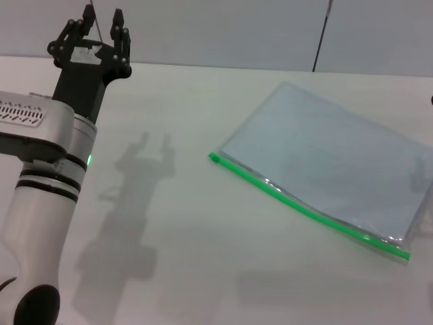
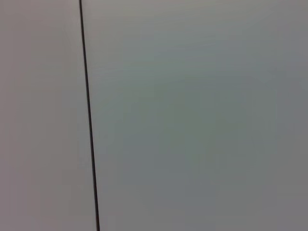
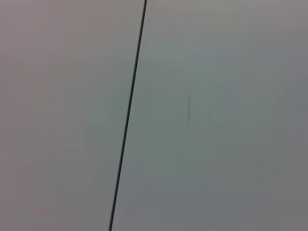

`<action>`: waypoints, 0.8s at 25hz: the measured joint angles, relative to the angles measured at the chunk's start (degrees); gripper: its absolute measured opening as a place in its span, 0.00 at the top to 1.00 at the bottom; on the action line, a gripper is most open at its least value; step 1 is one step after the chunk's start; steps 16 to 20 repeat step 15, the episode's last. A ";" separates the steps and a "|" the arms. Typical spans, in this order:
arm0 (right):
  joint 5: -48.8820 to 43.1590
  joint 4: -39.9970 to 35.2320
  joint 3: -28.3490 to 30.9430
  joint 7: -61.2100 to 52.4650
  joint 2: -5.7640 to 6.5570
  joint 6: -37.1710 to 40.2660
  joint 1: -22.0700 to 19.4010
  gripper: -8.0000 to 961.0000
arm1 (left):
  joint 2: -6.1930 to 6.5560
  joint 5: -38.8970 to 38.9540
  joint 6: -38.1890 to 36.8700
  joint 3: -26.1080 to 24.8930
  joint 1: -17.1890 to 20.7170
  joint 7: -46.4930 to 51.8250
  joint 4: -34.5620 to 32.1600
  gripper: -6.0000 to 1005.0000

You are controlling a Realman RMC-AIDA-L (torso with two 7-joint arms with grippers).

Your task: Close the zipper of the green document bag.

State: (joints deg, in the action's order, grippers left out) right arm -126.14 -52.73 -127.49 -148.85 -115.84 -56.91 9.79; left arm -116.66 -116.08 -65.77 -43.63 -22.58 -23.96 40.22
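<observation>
Green document bag [image 1: 325, 159] lies flat on the bench [image 1: 189, 237], well apart from my left gripper [image 1: 101, 24] and off to its right, nearer my body than the raised jaws. My left jaws stand spread and hold nothing, pointing up toward the far wall. My right gripper does not appear in the head view, so its jaws I cannot tell; both wrist views show only blank wall. Long axis of the bag runs slantwise, from a near-right corner to a far-left one. Zipper [image 1: 304, 206] borders the long edge facing me; its slider I cannot place with certainty. By my judgement the bag lies toward my right arm's side.
</observation>
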 joint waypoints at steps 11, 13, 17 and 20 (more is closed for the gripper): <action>3.61 1.11 -1.05 -0.04 0.16 0.11 2.94 0.56 | -0.04 0.37 -0.05 0.48 -0.73 3.12 -2.78 0.60; 3.66 1.35 -1.14 -0.04 0.11 0.11 3.22 0.56 | -0.06 0.60 -0.08 0.48 -0.94 3.31 -2.81 0.60; 3.77 1.49 -1.44 -0.04 0.10 0.18 3.57 0.56 | -0.07 0.60 -0.08 0.49 -1.17 3.54 -2.85 0.60; 3.77 1.49 -1.44 -0.04 0.10 0.18 3.57 0.56 | -0.07 0.60 -0.08 0.49 -1.17 3.54 -2.85 0.60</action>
